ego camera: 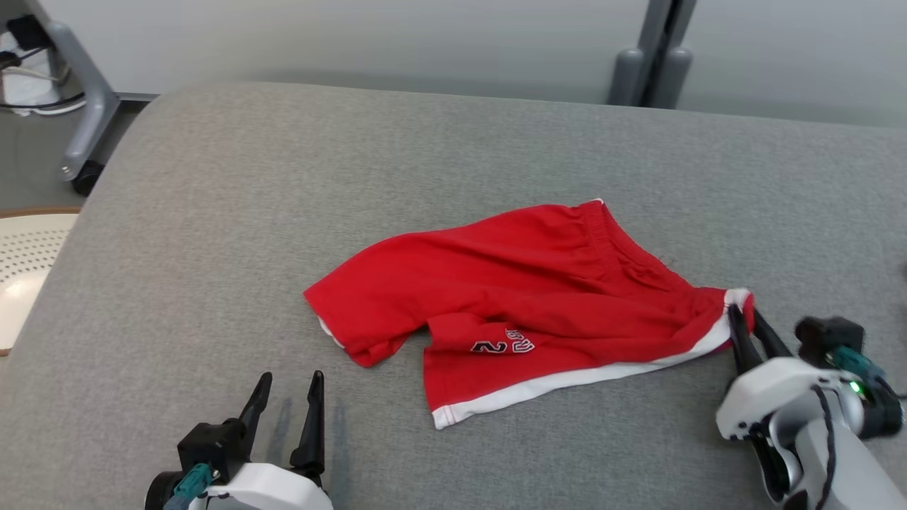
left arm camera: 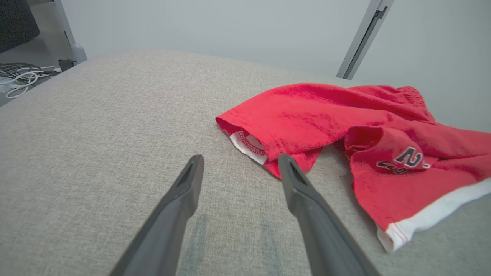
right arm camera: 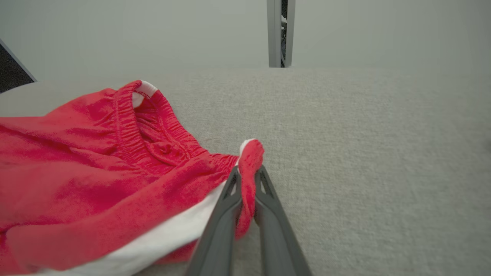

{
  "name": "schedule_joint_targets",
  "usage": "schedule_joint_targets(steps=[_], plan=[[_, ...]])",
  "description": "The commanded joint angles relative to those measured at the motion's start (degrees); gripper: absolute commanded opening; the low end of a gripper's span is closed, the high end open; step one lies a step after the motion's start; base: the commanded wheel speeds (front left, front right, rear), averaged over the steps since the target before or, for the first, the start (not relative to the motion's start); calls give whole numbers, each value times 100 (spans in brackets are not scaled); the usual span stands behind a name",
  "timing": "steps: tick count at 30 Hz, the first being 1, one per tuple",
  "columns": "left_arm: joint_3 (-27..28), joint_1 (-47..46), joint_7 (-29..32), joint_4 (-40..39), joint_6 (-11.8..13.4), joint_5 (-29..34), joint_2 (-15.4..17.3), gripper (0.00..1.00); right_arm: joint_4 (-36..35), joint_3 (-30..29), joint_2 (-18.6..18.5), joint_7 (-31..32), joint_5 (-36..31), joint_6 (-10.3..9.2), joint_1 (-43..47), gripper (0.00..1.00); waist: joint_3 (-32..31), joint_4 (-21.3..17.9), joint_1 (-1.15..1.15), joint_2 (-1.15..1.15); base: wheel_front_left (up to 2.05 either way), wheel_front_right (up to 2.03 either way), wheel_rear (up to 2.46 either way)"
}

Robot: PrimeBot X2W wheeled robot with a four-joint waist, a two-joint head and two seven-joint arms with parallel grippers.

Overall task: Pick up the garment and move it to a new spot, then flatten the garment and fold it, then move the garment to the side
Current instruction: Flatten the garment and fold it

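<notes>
The garment (ego camera: 524, 297) is a pair of red shorts with white hem trim and a dark number print, lying crumpled on the grey cushioned surface (ego camera: 212, 234). My right gripper (ego camera: 744, 315) is at the shorts' right corner, shut on a red and white fold of cloth, which shows pinched between the fingers in the right wrist view (right arm camera: 248, 172). The elastic waistband (right arm camera: 126, 115) lies to the left of that grip. My left gripper (ego camera: 291, 379) stands open near the front edge, just short of the garment's (left arm camera: 345, 122) left leg opening, with nothing between its fingers (left arm camera: 241, 161).
A grey wheeled stand leg (ego camera: 85, 127) and a round white perforated object (ego camera: 21, 269) sit beyond the surface's left edge. Two grey posts (ego camera: 652, 64) rise behind the far edge. Cables (left arm camera: 19, 76) lie on the floor at the left.
</notes>
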Motion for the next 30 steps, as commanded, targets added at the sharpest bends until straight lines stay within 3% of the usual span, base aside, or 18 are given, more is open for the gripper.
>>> schedule_joint_targets(steps=[1, 10, 20, 26, 30], plan=[[54, -87, 0, -4, -34, 70, 28, 100, -134, -304, -10, -25, -177, -2, 180, 100, 64, -178, 0, -1, 0, 0, 0], [111, -72, -1, 36, -132, 123, 30, 100, -1231, -1218, 225, -26, -781, -2, 753, 100, -83, -643, 0, -1, 0, 0, 0], [-581, 94, 0, 185, -403, -198, 28, 100, -2111, -1025, 296, -26, -737, -2, 1173, 100, -236, -993, 0, -1, 0, 0, 0], [-1075, 79, -1, 617, -447, -394, 30, 100, -2235, -844, 298, -26, -533, -2, 1182, 100, -206, -1243, 0, -1, 0, 0, 0], [-1159, -46, 0, 889, -334, -482, 31, 100, -2273, -831, 299, -26, -525, -2, 1157, 100, -182, -1311, 0, -1, 0, 0, 0]])
